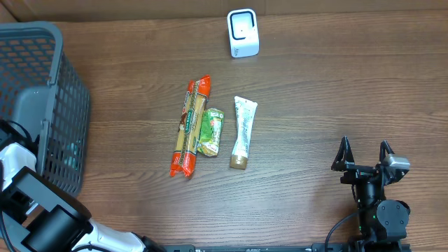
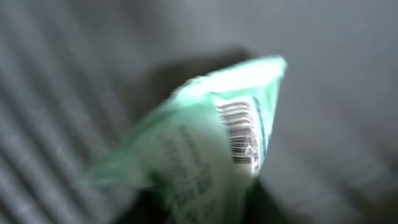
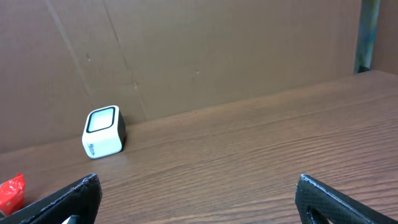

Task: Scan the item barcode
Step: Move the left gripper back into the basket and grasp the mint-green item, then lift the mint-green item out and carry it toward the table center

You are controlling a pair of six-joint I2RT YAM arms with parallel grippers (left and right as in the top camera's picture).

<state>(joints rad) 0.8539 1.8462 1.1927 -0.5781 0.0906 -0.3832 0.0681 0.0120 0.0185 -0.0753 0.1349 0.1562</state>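
The brown wooden worktop (image 1: 315,91) is carrying everything. The grey plastic mesh basket (image 1: 66,105) is standing at its left end. The left arm (image 1: 15,166) is rising from the near left corner and leaning in at the basket's near side. The left pincer is not showing its fingers clearly in any view, so I cannot tell how far it is closed, but it is closing on the soft packet in front of it. The right arm (image 1: 378,210) is sitting low at the near right edge. The right pincer (image 1: 364,145) is pointing away across the worktop, its fingers spreading wide and holding nothing.

To the left of the right pincer and about level with it, three things are lying side by side:
- a long orange-red plastic packet of pasta (image 1: 190,127)
- a white squeeze tube with a brownish cap (image 1: 243,131)
- a small green crinkled packet (image 1: 211,131) between them, touching the pasta

Farther ahead, a white cube-shaped scanner (image 1: 243,33) is standing upright.

Only the left wrist view is showing the task's thing clearly. A green-and-white soft packet (image 2: 211,143), blurred and tilting, is filling the space just in front of the left pincer. Its black barcode (image 2: 242,134) is facing the camera, with a grey ribbed surface behind it. The right wrist and overhead views are both showing the brown cardboard wall (image 3: 217,50) behind the scanner.
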